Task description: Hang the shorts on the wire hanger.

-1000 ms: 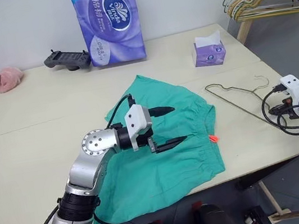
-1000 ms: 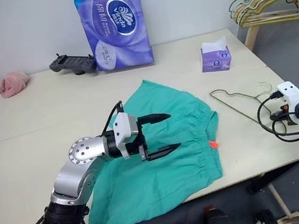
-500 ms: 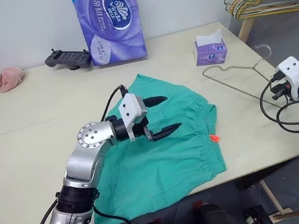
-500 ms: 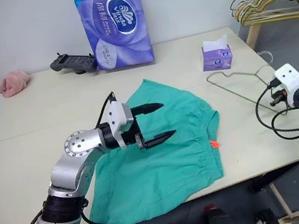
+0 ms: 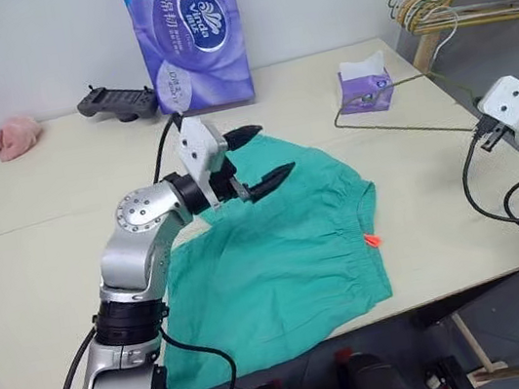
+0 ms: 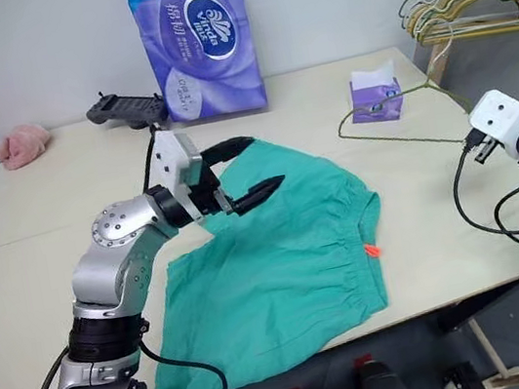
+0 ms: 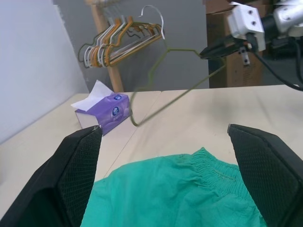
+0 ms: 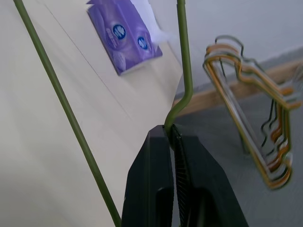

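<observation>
So the teal-green cloth shorts [image 5: 293, 248] with the gathered waistband are lying flat on the beige table [image 5: 52, 257], centre of the frame, small orange-red tag [image 5: 371, 240] at their right edge. The left gripper [image 5: 256, 158] hovers just above their upper left corner, black fingers spread wide, nothing in them. Over at the right edge, the right gripper [image 8: 173, 137] is clenched on the thin olive-green wire hanger [image 5: 396, 123], holding it up off the table near the purple tissue box [image 5: 364, 89], upper right of centre.
</observation>
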You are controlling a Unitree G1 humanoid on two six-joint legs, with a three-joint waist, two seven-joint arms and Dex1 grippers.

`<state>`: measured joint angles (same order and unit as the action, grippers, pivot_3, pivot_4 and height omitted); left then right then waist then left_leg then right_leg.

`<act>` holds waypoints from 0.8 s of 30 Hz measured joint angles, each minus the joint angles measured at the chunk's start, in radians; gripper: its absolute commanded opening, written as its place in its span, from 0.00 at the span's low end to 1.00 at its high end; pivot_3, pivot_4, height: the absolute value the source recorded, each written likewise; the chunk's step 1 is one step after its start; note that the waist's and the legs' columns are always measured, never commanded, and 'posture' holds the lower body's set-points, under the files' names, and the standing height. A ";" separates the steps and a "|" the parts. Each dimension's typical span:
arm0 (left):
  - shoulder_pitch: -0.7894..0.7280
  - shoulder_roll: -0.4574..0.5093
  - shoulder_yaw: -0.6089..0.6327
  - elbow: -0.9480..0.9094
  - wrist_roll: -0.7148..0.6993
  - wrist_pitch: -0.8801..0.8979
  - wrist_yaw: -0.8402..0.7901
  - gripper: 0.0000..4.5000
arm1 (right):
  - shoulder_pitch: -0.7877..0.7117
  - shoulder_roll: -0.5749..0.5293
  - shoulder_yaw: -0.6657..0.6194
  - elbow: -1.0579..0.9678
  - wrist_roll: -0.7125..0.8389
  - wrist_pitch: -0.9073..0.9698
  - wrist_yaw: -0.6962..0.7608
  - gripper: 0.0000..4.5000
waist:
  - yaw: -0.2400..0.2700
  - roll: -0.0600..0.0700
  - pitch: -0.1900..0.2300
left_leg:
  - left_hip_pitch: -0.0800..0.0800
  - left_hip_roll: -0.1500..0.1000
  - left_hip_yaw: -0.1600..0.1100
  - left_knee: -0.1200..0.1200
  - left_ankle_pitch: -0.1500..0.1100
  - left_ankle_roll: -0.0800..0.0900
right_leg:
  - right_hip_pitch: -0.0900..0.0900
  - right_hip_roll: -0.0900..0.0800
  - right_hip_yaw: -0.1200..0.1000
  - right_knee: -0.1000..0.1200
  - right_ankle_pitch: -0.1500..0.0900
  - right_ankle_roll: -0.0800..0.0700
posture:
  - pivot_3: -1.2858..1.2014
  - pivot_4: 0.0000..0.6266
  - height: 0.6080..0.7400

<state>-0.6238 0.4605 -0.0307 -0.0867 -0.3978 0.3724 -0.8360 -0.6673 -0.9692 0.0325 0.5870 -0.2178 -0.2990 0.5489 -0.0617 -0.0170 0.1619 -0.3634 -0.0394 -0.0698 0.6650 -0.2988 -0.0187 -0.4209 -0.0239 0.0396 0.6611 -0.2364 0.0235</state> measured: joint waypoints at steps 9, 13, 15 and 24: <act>0.002 0.037 0.014 -0.018 -0.041 0.202 0.040 1.00 | -0.125 -0.006 0.108 -0.007 -0.158 -0.298 -0.027 0.00 | -0.004 0.000 0.000 | 0.000 0.000 0.000 0.000 0.001 -0.001 | -0.001 0.000 0.000 0.000 0.000 0.000 | 0.49 0.18 1.00; 0.013 0.078 -0.011 -0.057 -0.042 0.247 0.009 1.00 | -0.181 0.009 0.134 -0.025 -0.191 -0.364 -0.027 0.00 | -0.004 0.000 0.000 | 0.000 0.000 0.000 0.000 0.001 -0.001 | -0.001 0.000 0.001 0.000 0.000 0.000 | 0.49 0.18 1.00; 0.018 0.089 -0.029 -0.060 -0.030 0.248 0.002 1.00 | -0.193 0.018 0.146 -0.037 -0.192 -0.377 -0.018 0.00 | -0.003 0.000 0.000 | 0.000 0.000 0.000 0.000 0.001 -0.001 | -0.001 0.000 0.001 0.000 0.000 0.000 | 0.49 0.18 1.00; -0.006 0.085 -0.087 0.012 0.050 0.238 0.017 1.00 | -0.243 0.066 0.167 -0.142 -0.192 -0.404 0.037 0.00 | 0.003 0.000 0.000 | 0.000 -0.001 0.000 0.000 0.001 -0.001 | -0.001 0.000 0.001 0.000 0.000 0.000 | 0.49 0.18 1.00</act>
<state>-0.6297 0.5455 -0.1173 -0.0747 -0.3479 0.6102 -0.8189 -0.9104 -0.9036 0.1993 0.4452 -0.4102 -0.7031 0.5858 -0.0586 -0.0168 0.1617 -0.3637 -0.0401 -0.0695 0.6655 -0.2982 -0.0201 -0.4217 -0.0244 0.0403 0.6613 -0.2363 0.0233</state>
